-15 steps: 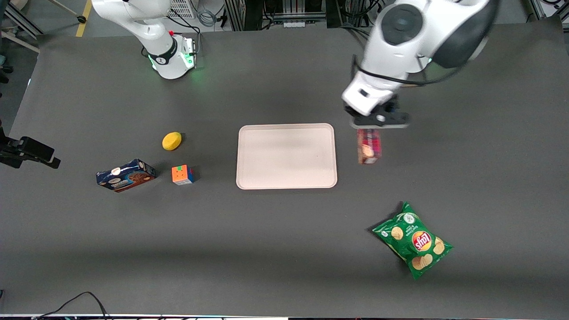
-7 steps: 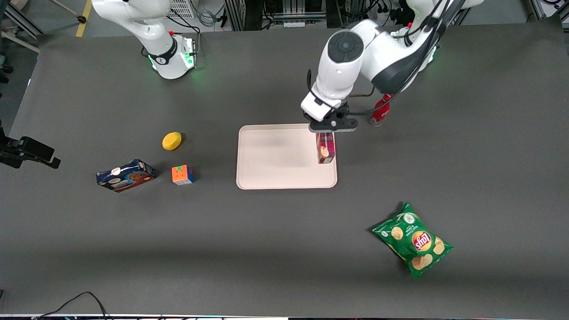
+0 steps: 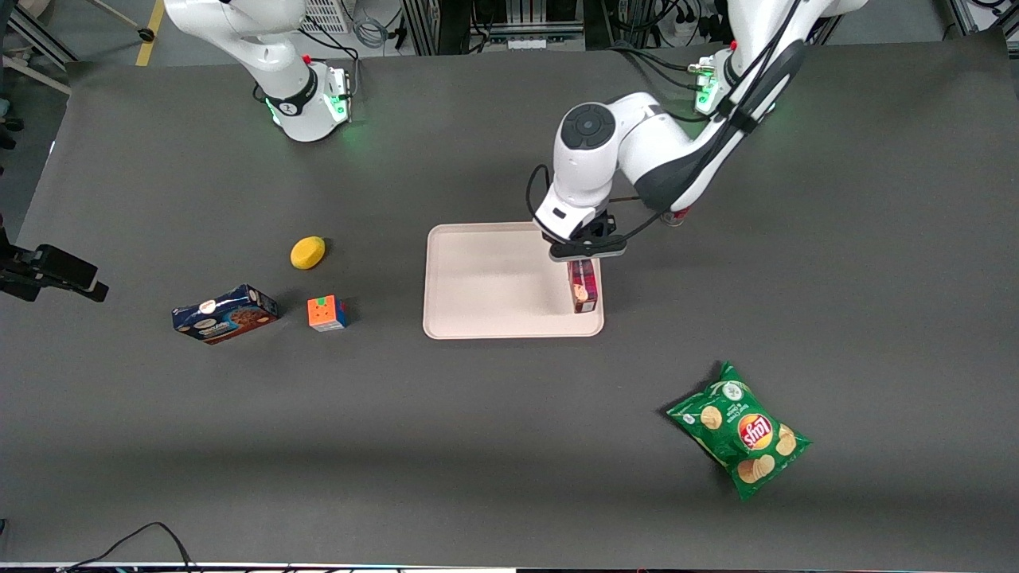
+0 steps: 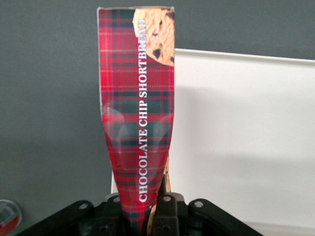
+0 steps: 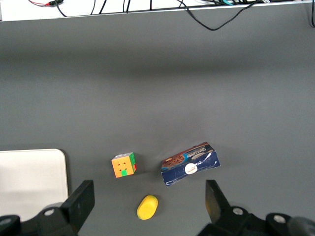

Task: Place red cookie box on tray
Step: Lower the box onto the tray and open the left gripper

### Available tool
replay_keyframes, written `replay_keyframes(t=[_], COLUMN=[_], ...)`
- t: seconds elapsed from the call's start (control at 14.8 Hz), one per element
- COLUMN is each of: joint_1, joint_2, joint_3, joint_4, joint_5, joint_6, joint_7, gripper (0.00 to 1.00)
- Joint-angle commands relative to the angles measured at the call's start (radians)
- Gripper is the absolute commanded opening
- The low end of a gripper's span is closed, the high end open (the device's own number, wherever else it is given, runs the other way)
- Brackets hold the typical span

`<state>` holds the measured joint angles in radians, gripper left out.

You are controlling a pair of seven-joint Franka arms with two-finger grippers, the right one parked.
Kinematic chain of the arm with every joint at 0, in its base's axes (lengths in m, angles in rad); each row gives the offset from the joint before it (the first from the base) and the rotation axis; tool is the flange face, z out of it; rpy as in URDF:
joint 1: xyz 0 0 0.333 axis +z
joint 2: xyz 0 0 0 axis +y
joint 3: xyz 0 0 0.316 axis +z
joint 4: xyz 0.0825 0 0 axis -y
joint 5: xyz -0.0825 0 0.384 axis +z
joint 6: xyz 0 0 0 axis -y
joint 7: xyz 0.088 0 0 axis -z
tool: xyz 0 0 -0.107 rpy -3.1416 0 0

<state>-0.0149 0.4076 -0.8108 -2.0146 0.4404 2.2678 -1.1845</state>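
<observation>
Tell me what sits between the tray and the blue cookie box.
Front view: the colour cube lies between the tray and the blue cookie box.

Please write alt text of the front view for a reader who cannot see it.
The gripper holds the red cookie box over the tray, at the tray's edge toward the working arm. Elsewhere on the dark table lie a green chip bag, a blue cookie box, a puzzle cube and a yellow lemon.
</observation>
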Motion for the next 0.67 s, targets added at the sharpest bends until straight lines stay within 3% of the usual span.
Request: replay_keyframes(t=[0.0, 0.61], joint_1=[-0.031, -0.042], joint_2=[0.066, 0.160], joint_3=[0.001, 0.009], joint_4=[0.011, 0.014], joint_5=[0.104, 0.319], joint_6=[0.032, 0.088], joint_7=[-0.093, -0.152], gripper=[0.00, 0.00])
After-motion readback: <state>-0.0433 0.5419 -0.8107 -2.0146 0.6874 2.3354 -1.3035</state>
